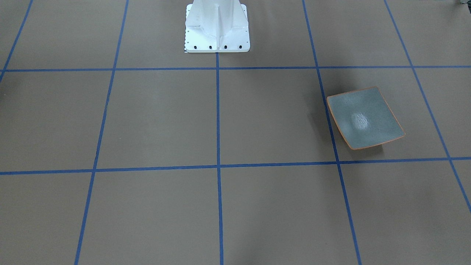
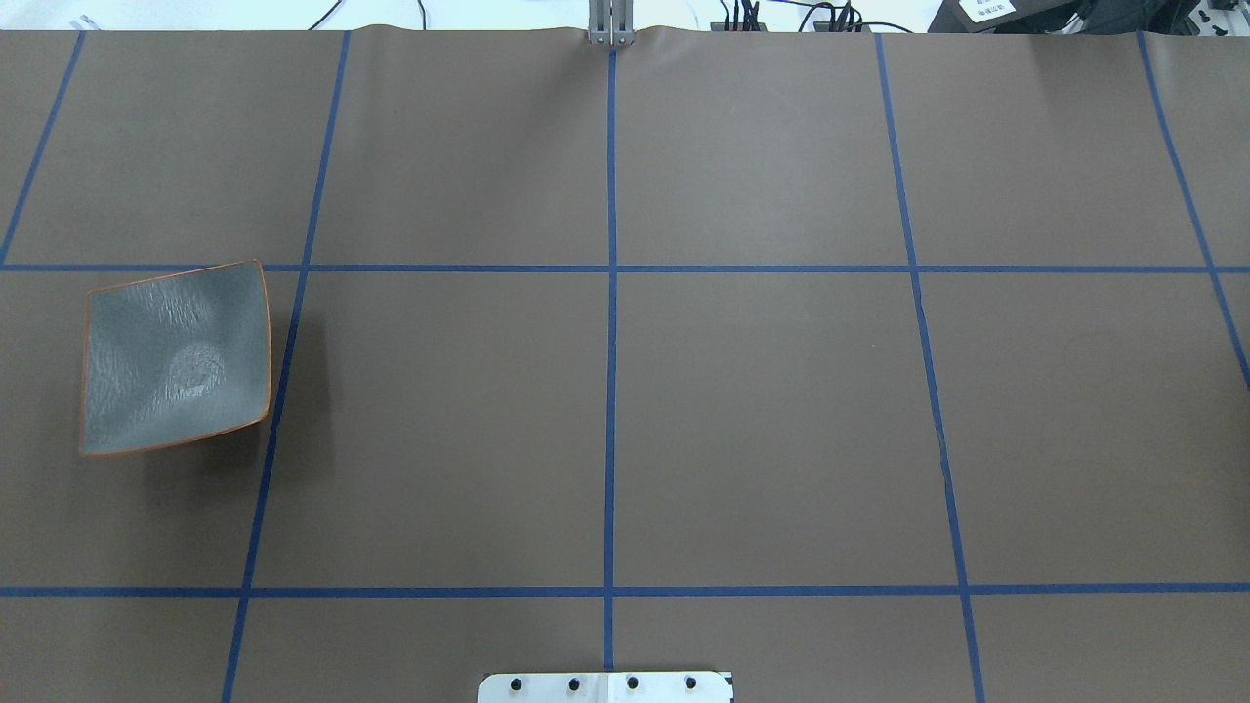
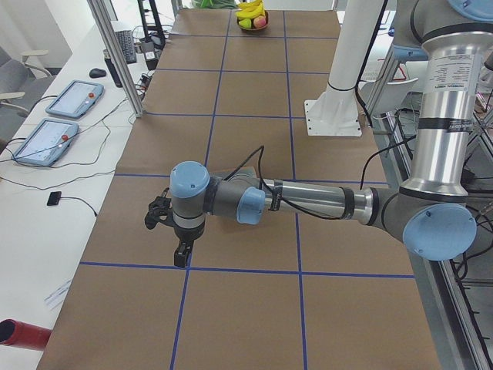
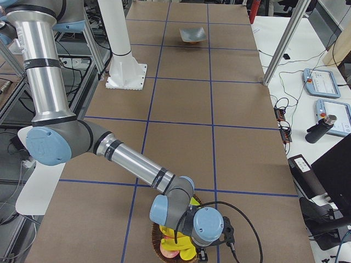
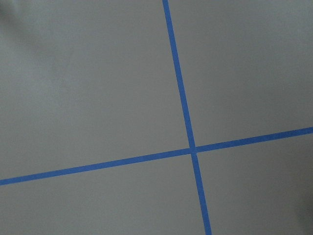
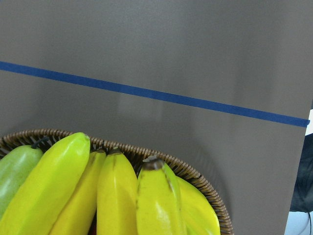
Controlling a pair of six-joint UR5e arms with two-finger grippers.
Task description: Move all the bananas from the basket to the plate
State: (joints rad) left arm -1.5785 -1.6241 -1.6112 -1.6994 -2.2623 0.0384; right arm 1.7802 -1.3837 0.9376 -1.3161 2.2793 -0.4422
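Right gripper (image 4: 203,254) low over basket (image 6: 193,174) holding bananas (image 6: 117,196); left gripper (image 3: 179,254) above table (image 2: 781,410); both open; plate (image 2: 176,356) well apart, far left.

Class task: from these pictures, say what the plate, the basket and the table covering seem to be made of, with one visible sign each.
Plate: probably glazed ceramic; soft sheen on grey-blue, thin orange rim.
Basket: woven wicker or similar; brown braided strands along the rim.
Table covering: matte brown sheet, paper or vinyl, unclear which; slightly wavy far edge.
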